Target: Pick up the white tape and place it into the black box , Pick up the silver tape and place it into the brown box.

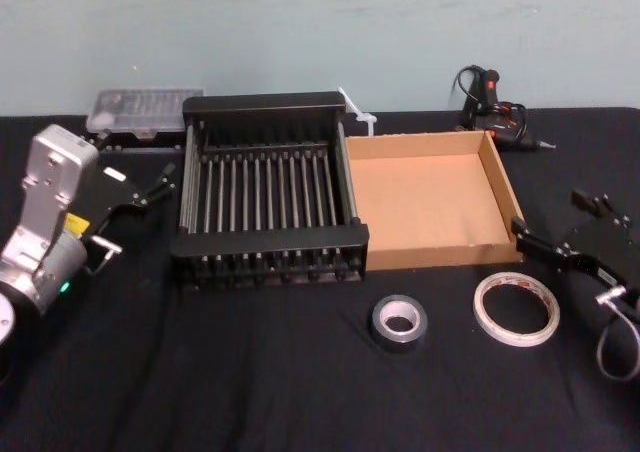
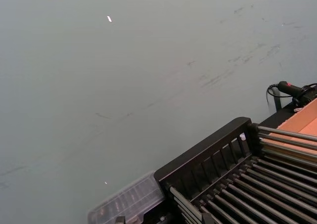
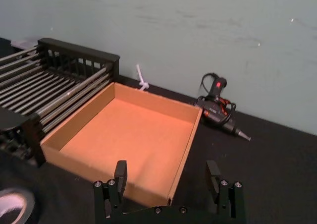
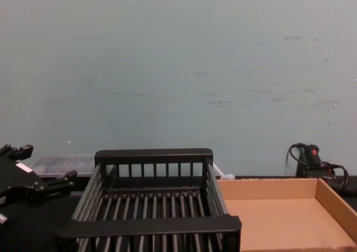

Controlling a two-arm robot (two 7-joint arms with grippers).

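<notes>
Two tape rolls lying flat on the black counter (image 1: 250,372) nearest the robot, neither yet moved: silver tape (image 1: 400,321) in front of the seam between the two containers, white tape (image 1: 516,308) to its right, just in front of the brown box's near right corner. Right gripper (image 1: 564,234) hovering beside that corner, fingers spread and holding nothing, close above and behind the white tape. Left gripper (image 1: 133,218) raised to the left of the black box (image 1: 268,243), likewise released and empty. Farther back, black box and brown box (image 1: 428,255) side by side, walls touching, both empty. Behind them, clear organiser case (image 1: 137,110) at far left, white zip tie (image 1: 358,112) at the crate's rear corner, glue gun (image 1: 492,110) with cable at far right. Likely hazards: white roll thin and flat, so fingers closing too high could slide off its rim; carrying it leftward to the black box means crossing the brown box wall and the crate's thick rim, where a low path could snag; a thin roll may settle tilted on the slatted floor. Open room ample in front of both boxes; tightest at the brown box corner beside the right gripper.
</notes>
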